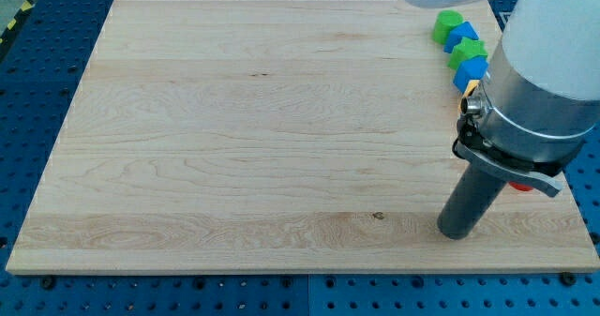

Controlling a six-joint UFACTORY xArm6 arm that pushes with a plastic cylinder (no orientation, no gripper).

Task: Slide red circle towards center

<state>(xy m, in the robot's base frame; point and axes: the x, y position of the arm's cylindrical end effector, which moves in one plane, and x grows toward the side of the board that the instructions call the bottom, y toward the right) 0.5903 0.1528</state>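
- Pale wood makes up the table (234, 128), a rectangular board resting on a blue perforated base (37, 72); its left and middle stretches carry no blocks.
- Right of the table's middle, near its bottom edge, my tip (457, 232) rests on the wood, the dark rod rising into the grey arm housing (539, 91).
- This tool is a plain rod, so it neither spreads nor pinches anything.
- At the table's top right corner sits a touching chain: green block (447, 23), blue block (462, 35), green block (466, 53), blue block (472, 69); exact shapes are unclear.
- A sliver of yellow block (468, 89) peeks out beside the arm.
- Right of my tip, a small red piece (521, 186), likely the red circle, shows under the arm, mostly hidden.
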